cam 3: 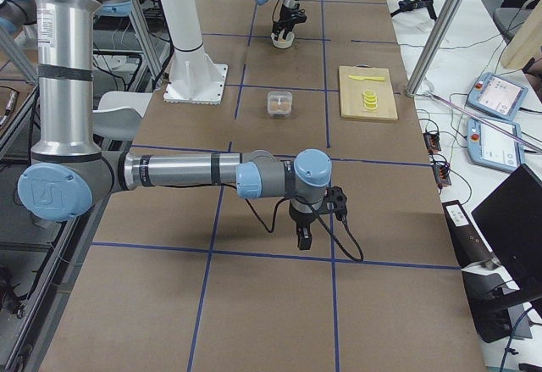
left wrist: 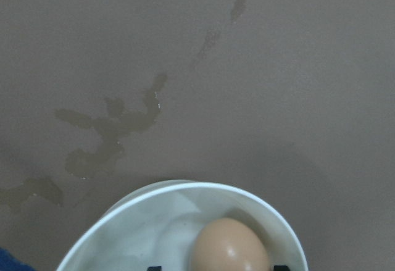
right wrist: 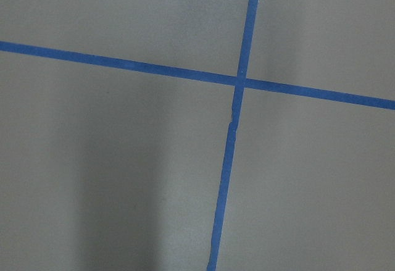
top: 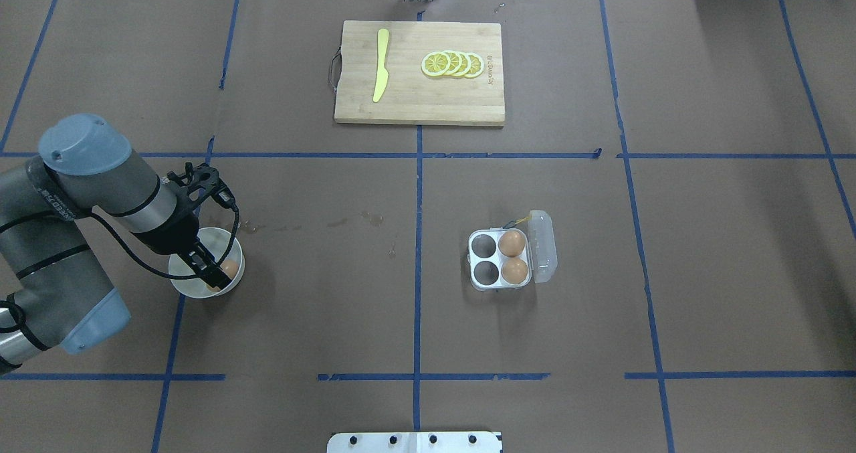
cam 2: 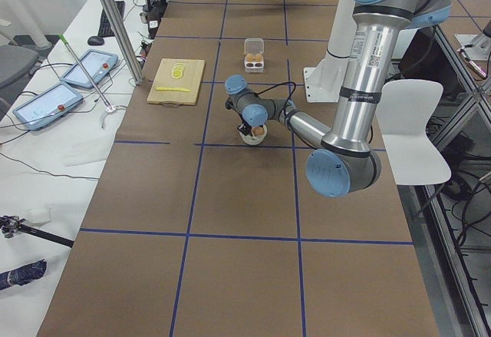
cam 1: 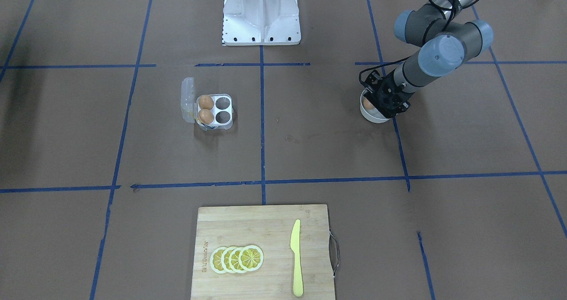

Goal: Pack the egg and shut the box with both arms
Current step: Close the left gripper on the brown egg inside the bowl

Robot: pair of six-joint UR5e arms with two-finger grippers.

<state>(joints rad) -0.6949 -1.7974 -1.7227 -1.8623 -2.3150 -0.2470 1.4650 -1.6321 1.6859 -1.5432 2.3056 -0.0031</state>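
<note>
At the left edge of the overhead view, the left arm [top: 100, 185] comes in bent. Its forearm runs toward the middle of the frame and its wrist tips steeply down into a round white bowl [top: 182, 286]. The left gripper [top: 215, 279] sits inside that bowl, and the egg [top: 230, 268] lies at the bowl's right side, just beside the black fingers. In the left wrist view, 2 dark fingertips [left wrist: 280, 268] peek in at the bottom edge, 1 on each side of the egg. They stand spread a little wider than the shell, so we read the jaws as released around the egg and not pressing on it. The egg rests on the bowl's floor.

Further right, at the upper centre, a wooden cutting board [top: 414, 102] carries a yellow knife [top: 381, 71] and a row of overlapping lemon slices [top: 453, 64].

Right of centre, the box [top: 500, 284] stands on the brown table [top: 669, 272] with its clear lid [top: 543, 245] swung open to the right. Its 2 left cells are unfilled, and 2 other eggs [top: 511, 243] fill the right cells.

In the exterior right view, the right arm [cam 3: 178, 171] stretches level across the lower middle of the frame, well apart from the box. The right gripper [cam 3: 302, 236] points straight down above the table. Its jaws stand wide open.
</note>
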